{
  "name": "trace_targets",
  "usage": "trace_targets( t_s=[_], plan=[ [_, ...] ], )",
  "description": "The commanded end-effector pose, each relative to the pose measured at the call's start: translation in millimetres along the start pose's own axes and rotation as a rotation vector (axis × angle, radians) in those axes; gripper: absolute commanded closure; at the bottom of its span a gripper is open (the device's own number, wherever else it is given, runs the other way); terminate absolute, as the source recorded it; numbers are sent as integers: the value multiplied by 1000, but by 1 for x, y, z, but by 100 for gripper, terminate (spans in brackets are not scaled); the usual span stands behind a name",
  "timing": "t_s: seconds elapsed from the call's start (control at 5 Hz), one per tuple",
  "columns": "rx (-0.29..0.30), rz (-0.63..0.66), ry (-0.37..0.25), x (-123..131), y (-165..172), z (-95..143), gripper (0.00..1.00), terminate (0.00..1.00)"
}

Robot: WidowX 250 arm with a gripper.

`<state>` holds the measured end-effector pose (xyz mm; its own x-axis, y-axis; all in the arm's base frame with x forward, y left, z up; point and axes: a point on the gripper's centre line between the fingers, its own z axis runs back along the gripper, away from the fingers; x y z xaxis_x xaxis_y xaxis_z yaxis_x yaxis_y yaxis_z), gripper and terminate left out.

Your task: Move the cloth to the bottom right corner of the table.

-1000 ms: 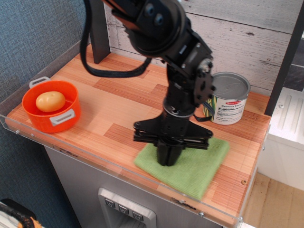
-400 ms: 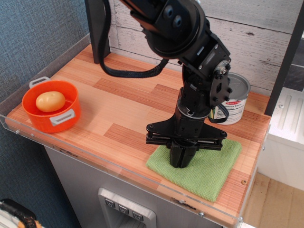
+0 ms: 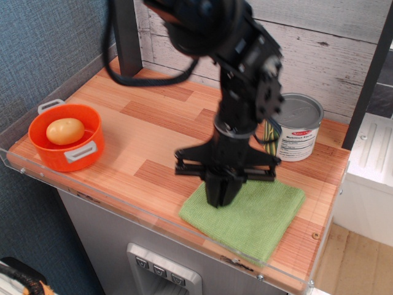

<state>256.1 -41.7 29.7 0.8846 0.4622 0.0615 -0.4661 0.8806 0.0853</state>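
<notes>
The cloth (image 3: 249,216) lies flat near the worktop's (image 3: 153,132) front right corner, its near edge by the acrylic lip. The pincer (image 3: 220,195) points down onto the cloth's left part; its tips merge into one dark block, so I cannot tell whether they pinch fabric. The arm hides part of the tin can (image 3: 297,126) behind.

The gripper (image 3: 220,198) shifted back left, dragging the cloth (image 3: 245,216) slightly
</notes>
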Motion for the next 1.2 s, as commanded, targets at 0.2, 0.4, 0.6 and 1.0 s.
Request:
trace_targets(
  t_s=[0.2,0.4,0.6,1.0],
  plan=[
    [-217,28,-150,28,3,65,0,0],
    [-129,38,-163,41,19,74,0,0],
    [-81,57,-131,61,46,79,0,0],
    [-56,77,-124,102,94,92,0,0]
  ],
)
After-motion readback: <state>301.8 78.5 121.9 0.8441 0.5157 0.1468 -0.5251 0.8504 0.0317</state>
